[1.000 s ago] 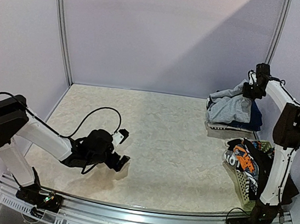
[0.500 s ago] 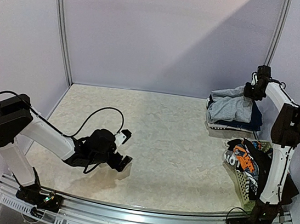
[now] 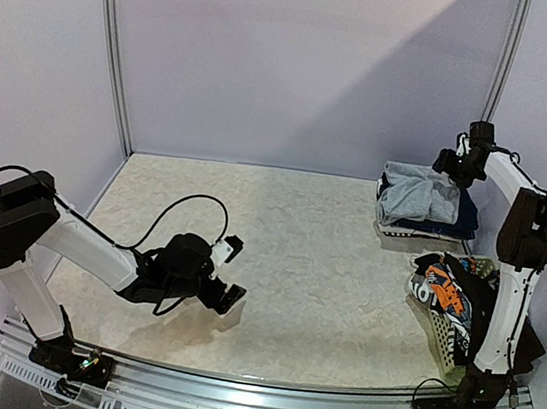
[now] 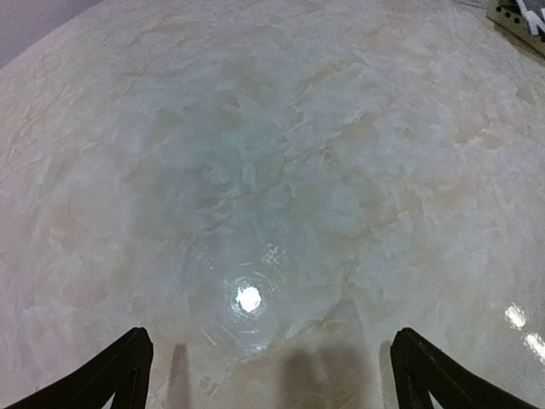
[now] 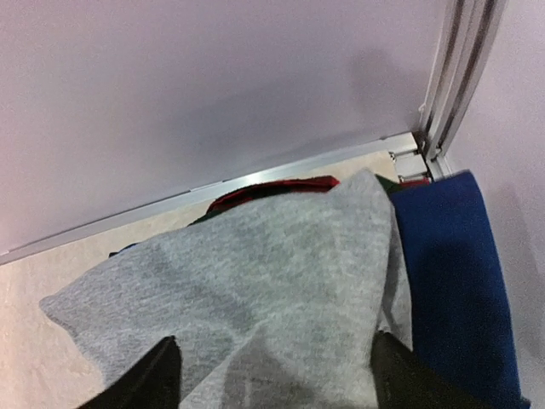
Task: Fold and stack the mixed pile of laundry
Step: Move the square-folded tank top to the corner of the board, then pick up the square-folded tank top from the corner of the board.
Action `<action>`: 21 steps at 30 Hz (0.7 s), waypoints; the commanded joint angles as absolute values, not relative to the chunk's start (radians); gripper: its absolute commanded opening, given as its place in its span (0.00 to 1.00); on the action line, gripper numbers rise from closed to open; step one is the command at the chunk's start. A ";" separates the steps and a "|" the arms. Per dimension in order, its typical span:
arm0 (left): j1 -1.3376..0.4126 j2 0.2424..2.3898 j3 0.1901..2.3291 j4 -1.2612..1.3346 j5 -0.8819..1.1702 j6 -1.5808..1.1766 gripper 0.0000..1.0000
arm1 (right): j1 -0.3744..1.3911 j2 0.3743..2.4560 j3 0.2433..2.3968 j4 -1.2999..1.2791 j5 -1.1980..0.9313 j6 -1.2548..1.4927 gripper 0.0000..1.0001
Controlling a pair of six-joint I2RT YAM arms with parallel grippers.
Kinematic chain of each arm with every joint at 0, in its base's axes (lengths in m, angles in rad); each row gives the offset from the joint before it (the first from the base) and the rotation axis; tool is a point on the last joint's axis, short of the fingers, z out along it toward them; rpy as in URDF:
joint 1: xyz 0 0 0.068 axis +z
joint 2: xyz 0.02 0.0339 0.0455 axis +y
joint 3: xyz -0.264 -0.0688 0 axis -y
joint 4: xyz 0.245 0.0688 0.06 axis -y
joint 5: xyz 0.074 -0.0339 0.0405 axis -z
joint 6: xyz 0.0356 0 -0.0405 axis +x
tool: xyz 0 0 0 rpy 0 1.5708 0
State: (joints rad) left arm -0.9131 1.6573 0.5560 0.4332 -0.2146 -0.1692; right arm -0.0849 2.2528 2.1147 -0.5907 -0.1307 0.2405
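A grey shirt [image 3: 416, 195] lies on top of a stack of navy blue pieces [image 3: 458, 219] at the back right corner. My right gripper [image 3: 448, 168] hovers just above the shirt's far edge, open. In the right wrist view the grey shirt [image 5: 272, 273] spreads under the wide-apart fingers [image 5: 149, 382], with a navy blue piece [image 5: 451, 281] to its right and a red edge [image 5: 272, 187] behind. The rest of the mixed laundry pile [image 3: 447, 288], orange-printed and black, fills the basket. My left gripper [image 3: 232, 272] is open over bare table, low at the front left.
The white lattice basket [image 3: 444, 346] stands at the right near edge, beside the right arm's base; its corner [image 4: 519, 15] shows in the left wrist view. Walls and a metal post [image 5: 456, 77] close in behind the stack. The marbled table [image 3: 309, 240] lies between the arms.
My right gripper has opened and let go of the grey shirt, which dropped from a lifted peak to lie flat on the stack. The left gripper crept slightly right.
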 commanded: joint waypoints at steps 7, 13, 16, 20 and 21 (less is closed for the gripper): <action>-0.900 1.679 0.656 0.442 -0.121 -0.204 0.99 | 0.019 1.991 1.868 -0.612 0.135 0.292 0.98; -0.900 1.714 0.715 0.439 -0.070 -0.223 0.97 | 0.130 1.846 1.656 -0.592 0.185 0.342 0.99; -0.902 1.735 0.731 0.437 -0.054 -0.230 0.96 | 0.205 1.825 1.624 -0.604 0.185 0.346 0.98; -0.902 1.738 0.726 0.440 -0.047 -0.247 0.95 | 0.296 1.858 1.644 -0.637 0.237 0.342 0.94; -0.902 1.735 0.724 0.443 -0.047 -0.250 0.95 | 0.312 1.872 1.649 -0.644 0.254 0.343 0.93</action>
